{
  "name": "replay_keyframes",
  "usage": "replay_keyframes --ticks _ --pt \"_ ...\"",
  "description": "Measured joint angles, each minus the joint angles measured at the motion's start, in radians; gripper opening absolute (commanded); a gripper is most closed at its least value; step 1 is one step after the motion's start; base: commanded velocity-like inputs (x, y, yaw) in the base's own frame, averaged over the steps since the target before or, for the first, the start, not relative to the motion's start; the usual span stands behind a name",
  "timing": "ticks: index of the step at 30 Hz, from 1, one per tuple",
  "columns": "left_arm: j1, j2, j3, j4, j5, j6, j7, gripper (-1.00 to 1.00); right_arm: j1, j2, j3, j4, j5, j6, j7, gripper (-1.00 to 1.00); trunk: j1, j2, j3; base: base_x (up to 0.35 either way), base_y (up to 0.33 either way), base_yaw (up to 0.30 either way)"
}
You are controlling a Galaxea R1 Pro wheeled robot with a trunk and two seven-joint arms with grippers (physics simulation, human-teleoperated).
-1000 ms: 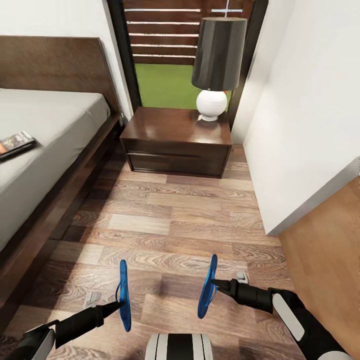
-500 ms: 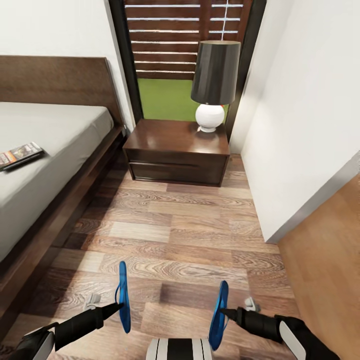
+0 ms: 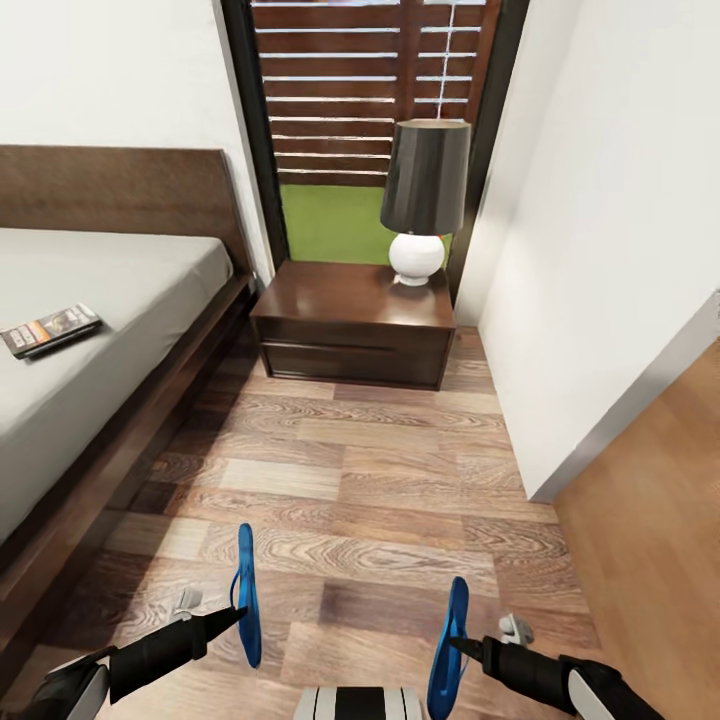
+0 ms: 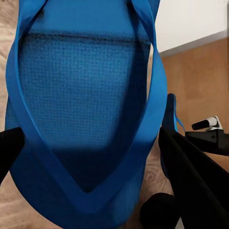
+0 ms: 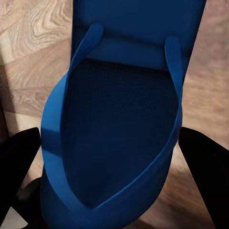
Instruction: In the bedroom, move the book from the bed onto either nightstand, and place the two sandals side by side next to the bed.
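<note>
Two bright blue sandals hang on edge above the wood floor. My left gripper (image 3: 232,618) is shut on one sandal (image 3: 246,592) at the lower left; its strap and sole show close up in the left wrist view (image 4: 81,109). My right gripper (image 3: 462,648) is shut on the other sandal (image 3: 446,650), seen close in the right wrist view (image 5: 119,129). The book (image 3: 50,329), dark with an orange band, lies on the bed (image 3: 90,320) at the left. The nightstand (image 3: 352,322) stands ahead against the window.
A lamp (image 3: 422,200) with a dark shade and white base stands on the nightstand's right part. A white wall (image 3: 590,260) juts in at the right, with a lighter floor (image 3: 650,560) beyond its corner. The bed's dark frame (image 3: 120,450) borders the open floor strip.
The whole view has shifted, so the camera moved. Relative to the left arm, my right gripper with its sandal has drawn back toward me and to the right.
</note>
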Motion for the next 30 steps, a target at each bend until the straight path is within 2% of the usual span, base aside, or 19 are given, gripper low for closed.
replay_keyframes --ticks 30 --pt "0.0 0.0 0.001 0.024 -0.001 0.0 0.0 -1.0 0.001 0.001 0.0 0.002 0.0 -0.008 -0.002 -1.0 -0.013 0.007 0.116 0.0 0.0 0.0"
